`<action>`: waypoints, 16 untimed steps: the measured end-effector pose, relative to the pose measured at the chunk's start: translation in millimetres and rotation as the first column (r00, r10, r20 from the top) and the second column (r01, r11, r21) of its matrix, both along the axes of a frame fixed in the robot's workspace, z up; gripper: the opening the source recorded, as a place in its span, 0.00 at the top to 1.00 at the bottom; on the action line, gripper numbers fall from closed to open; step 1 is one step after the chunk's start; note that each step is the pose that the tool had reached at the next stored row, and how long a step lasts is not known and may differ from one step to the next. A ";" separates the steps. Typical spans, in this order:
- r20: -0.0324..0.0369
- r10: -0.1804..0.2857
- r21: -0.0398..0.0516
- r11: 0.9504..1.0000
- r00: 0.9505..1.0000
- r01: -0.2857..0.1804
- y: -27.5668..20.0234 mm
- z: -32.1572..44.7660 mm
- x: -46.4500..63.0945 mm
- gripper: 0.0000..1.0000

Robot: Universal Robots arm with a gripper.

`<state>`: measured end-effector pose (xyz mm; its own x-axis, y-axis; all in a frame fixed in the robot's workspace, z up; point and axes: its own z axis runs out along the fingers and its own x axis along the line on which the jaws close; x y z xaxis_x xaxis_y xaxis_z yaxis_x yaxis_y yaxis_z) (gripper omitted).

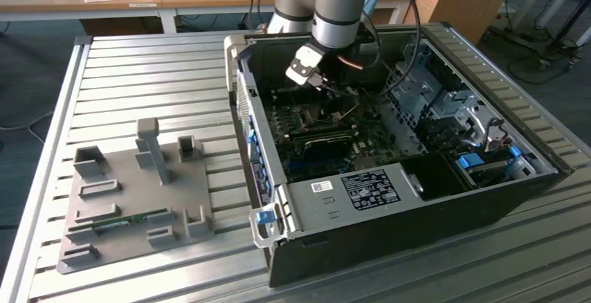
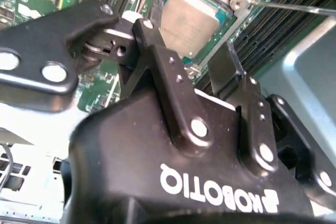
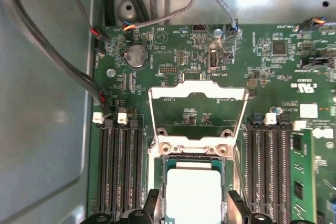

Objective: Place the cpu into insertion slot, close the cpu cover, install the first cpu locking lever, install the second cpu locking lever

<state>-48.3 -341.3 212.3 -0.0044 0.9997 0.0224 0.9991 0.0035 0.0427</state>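
I see the gripper (image 3: pixel 193 211) open, its fingers (image 3: pixel 235 209) spread wider than the cpu (image 3: pixel 193 190) and straddling it, holding nothing; I can't tell whether they touch it. The cpu lies flat in the insertion slot (image 3: pixel 160 179) on the green motherboard (image 3: pixel 273 66). The cpu cover (image 3: pixel 157 95) is swung open just beyond it.

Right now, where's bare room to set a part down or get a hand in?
Free, exterior view: the slatted table beyond the grey fixture, across to the case wall; also the strip in front of the fixture. Crowded: the gripper straddles the cpu, memory slots on both sides, raised cpu cover and cables beyond.
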 end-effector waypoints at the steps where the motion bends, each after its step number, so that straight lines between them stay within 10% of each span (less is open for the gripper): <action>1: 0.000 0.000 0.000 1.000 1.000 0.000 0.0 2.2 0.0 0.39; 16: 0.000 0.000 -0.004 1.000 1.000 0.000 0.0 12.8 0.0 0.39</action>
<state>-48.3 -341.3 225.2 -0.0045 0.9998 0.0186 0.9991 0.0037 0.0427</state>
